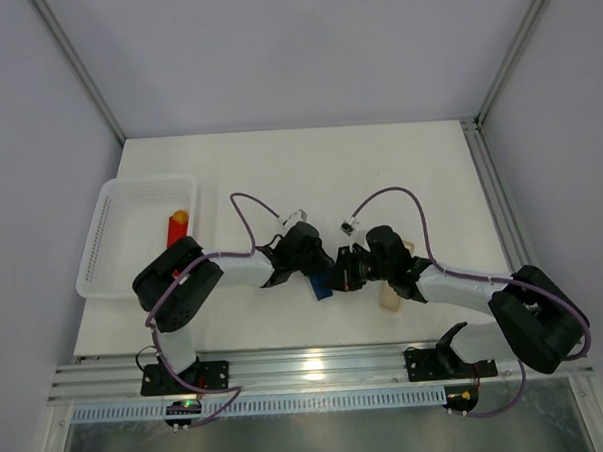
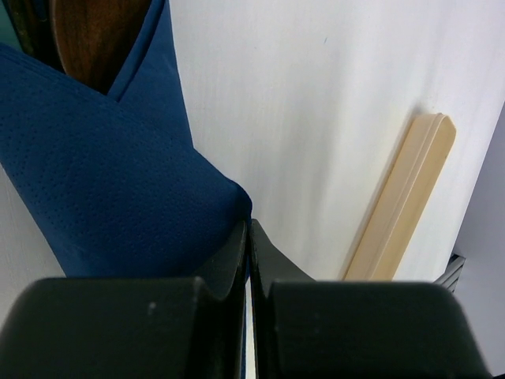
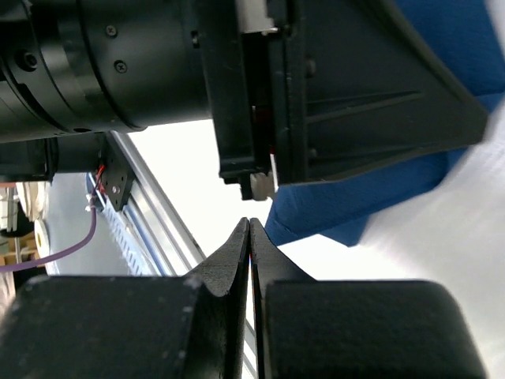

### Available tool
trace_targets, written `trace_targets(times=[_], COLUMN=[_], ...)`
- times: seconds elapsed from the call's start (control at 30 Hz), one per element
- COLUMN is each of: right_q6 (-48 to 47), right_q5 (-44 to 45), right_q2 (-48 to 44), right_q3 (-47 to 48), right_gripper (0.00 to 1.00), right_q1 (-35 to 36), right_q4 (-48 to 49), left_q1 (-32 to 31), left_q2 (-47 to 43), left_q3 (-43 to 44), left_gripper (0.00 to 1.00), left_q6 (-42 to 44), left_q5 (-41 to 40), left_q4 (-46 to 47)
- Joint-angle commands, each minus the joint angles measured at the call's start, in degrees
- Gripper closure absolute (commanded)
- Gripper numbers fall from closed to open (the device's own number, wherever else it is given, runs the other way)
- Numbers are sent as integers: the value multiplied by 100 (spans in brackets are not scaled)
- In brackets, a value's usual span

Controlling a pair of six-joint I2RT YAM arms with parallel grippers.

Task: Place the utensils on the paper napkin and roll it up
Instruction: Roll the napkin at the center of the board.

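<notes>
Rolling is the step in hand: the paper napkin (image 2: 102, 181), mid-bench (image 2: 316, 79), wraps the utensils (image 2: 95, 39), left claw (image 2: 249, 229) closed tight at its edge, perhaps nipping it, right claw (image 3: 250, 229) closed empty beside it; next calls for turning the bundle over snugly.

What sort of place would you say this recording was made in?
Probably a robotics lab test cell: a white table boxed in by plain panels on metal posts, with the left arm and right arm bolted to an aluminium rail.
</notes>
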Motion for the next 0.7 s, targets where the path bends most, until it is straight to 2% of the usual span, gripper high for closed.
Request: trace_targets(times=[0.0,0.2,0.67], right_q6=[173,323,41], right_q5=[-181,-172,-146], right_q2=[218,535,992], right_q3=[-77,-139,46], right_gripper=[97,97,96], right_q1=[139,175,183], right_q4=[970,1323,875], left_q1=[-43,-34,-34], left_q2=[-115,-133,-62], left_q3=[-106,-106,122], left_gripper=[100,100,100], left_q6=[144,214,390], left_q5=[50,32,32], left_q4=[234,208,32])
